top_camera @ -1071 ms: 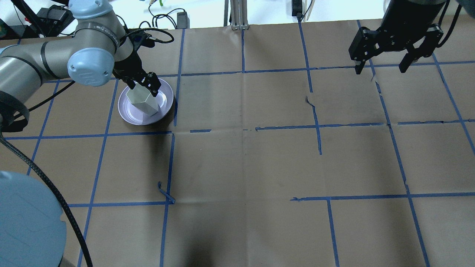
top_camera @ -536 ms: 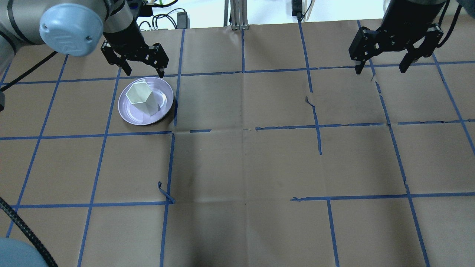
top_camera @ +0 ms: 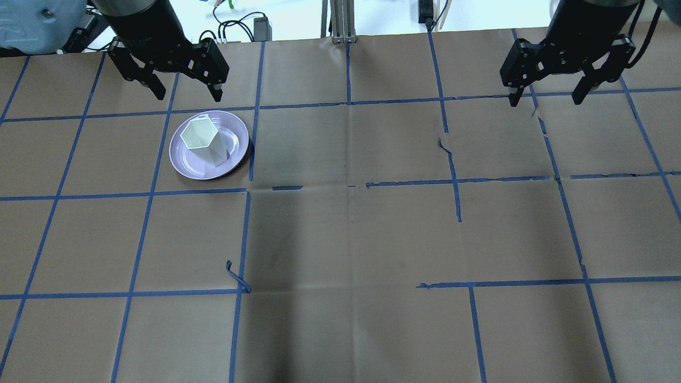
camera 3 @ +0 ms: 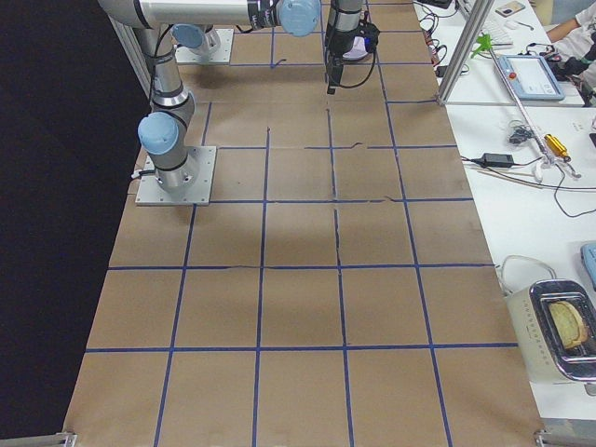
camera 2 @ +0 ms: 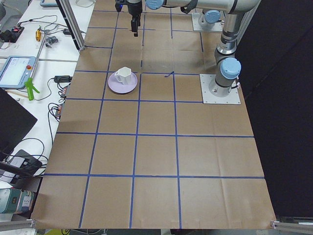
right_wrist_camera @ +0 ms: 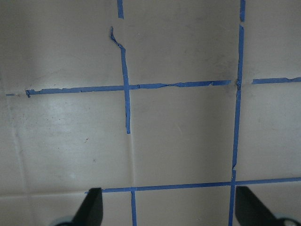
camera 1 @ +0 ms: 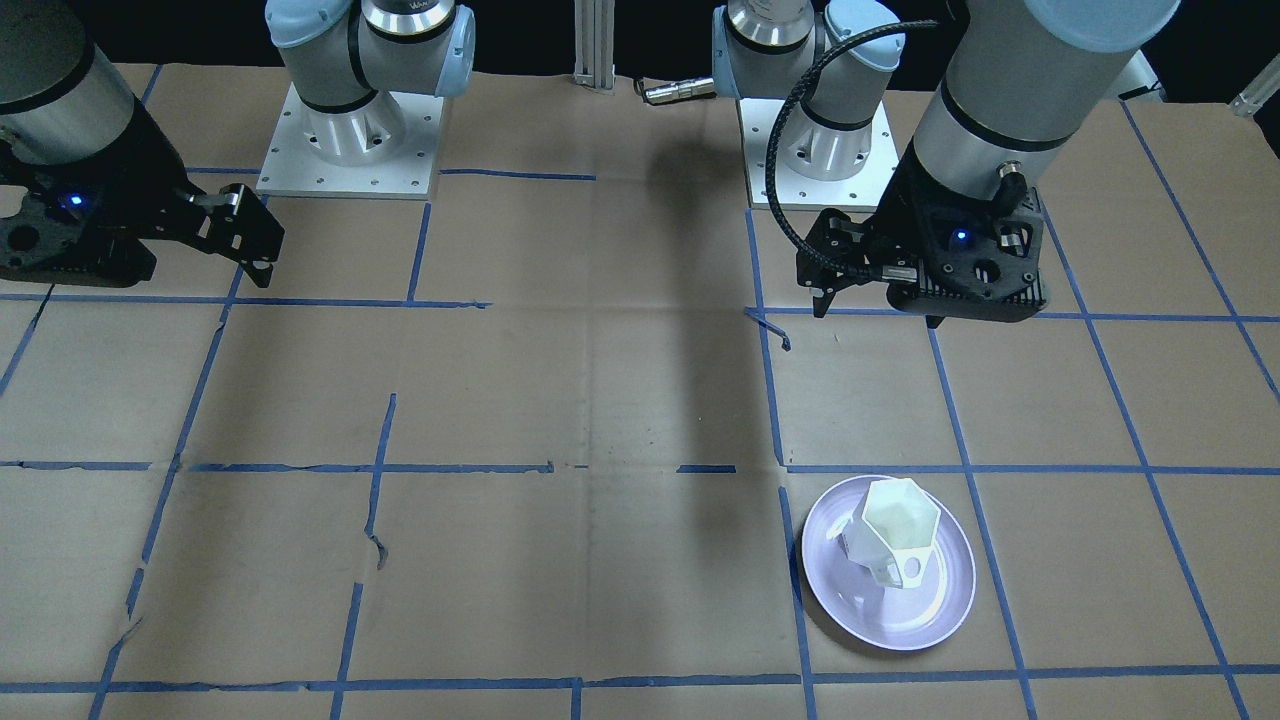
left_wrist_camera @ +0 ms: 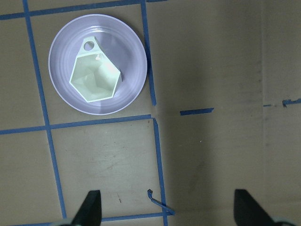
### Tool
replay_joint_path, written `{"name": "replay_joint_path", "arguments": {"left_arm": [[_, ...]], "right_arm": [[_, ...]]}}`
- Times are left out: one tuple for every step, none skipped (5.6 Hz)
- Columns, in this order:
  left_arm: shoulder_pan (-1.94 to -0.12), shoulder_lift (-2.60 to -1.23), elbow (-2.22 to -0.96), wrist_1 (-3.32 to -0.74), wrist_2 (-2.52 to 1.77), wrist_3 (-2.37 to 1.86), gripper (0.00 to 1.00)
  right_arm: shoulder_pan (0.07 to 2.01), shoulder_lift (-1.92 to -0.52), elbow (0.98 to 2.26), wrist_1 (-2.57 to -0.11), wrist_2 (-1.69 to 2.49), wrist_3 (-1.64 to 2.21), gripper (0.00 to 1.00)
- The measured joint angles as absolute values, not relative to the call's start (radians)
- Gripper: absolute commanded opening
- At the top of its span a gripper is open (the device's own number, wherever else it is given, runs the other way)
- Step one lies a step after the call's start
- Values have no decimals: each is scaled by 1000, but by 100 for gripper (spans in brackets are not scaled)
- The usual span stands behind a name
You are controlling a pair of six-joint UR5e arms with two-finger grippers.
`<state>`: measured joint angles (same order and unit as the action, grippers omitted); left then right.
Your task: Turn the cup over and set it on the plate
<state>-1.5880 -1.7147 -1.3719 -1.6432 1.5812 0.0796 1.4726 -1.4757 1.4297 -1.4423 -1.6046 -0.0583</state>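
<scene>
Cup (top_camera: 202, 141) stands mouth-up on plate (top_camera: 181, 162), upper left of overhead view; task looks finished. Left pincer (top_camera: 188, 96) spread wide, empty, just above the plate in frame, not touching. Right pincer (top_camera: 544, 98) wide, empty, upper right.

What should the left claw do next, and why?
Probably just move the left claw off to a rest pose and stop. The cup stands rim-up on the plate, the left claw is open and apart from it, and the right claw hangs open far away.
</scene>
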Motion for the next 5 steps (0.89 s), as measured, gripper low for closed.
{"name": "replay_joint_path", "arguments": {"left_arm": [[-1588, -1686, -1410, -1630, 1582, 76, 99], [-1588, -1667, -1443, -1605, 1582, 74, 99], [-1588, -1655, -1459, -1586, 1584, 75, 99], [-1586, -1645, -1466, -1582, 1586, 76, 99], [-1585, -1638, -1470, -1582, 1588, 75, 99]], "right_arm": [[1473, -1476, 1430, -1442, -1605, -58, 100], [1473, -1476, 1430, -1442, -1605, -58, 100], [1473, -1476, 1430, -1442, -1605, -58, 100], [1473, -1476, 1430, -1442, -1605, -58, 100], [1473, -1476, 1430, -1442, -1605, -58, 100]]}}
